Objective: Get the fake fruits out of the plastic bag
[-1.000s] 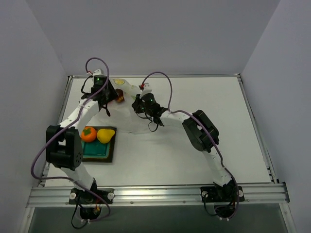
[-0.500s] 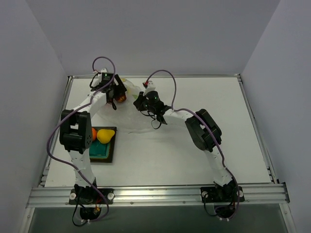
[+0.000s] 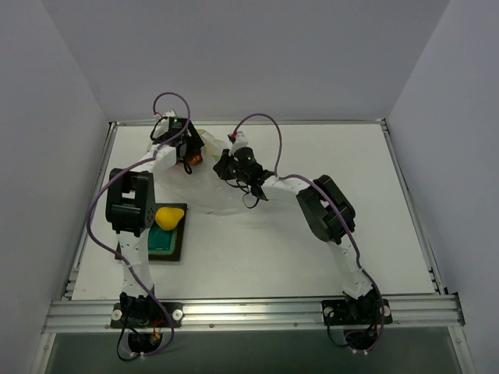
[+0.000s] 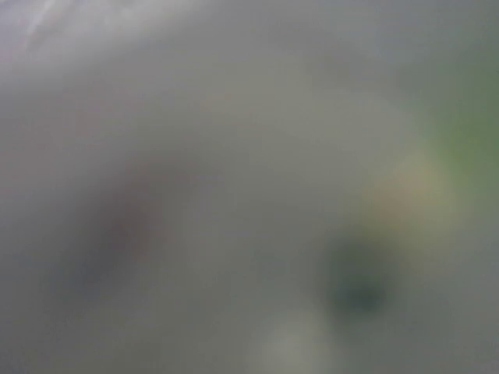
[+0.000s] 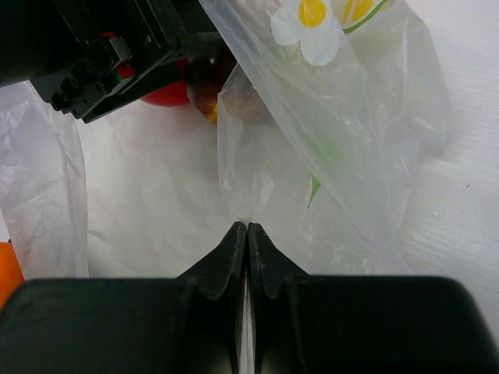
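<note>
The plastic bag (image 3: 212,183) lies crumpled at the table's far left-centre, its flower print (image 5: 312,23) showing in the right wrist view. My right gripper (image 5: 247,227) is shut, pinching a fold of the bag's film. Inside the bag sit a red fruit (image 5: 168,93) and a dark red fruit (image 5: 209,82). My left gripper (image 3: 189,154) reaches into the bag right over them, and its black body (image 5: 101,47) shows there. Its jaws are hidden, and the left wrist view is a grey blur of film. A yellow pear (image 3: 166,216) rests on the green tray (image 3: 178,243).
The left arm's elbow (image 3: 129,204) hangs over the tray's left half. An orange patch (image 5: 5,280) shows at the right wrist view's left edge. Raised rails border the table (image 3: 327,226), and grey walls close it in on three sides.
The left arm has swung further back and right into the bag. Its elbow now covers the orange fruit on the tray. The right gripper stayed in place, still pinching the film.
</note>
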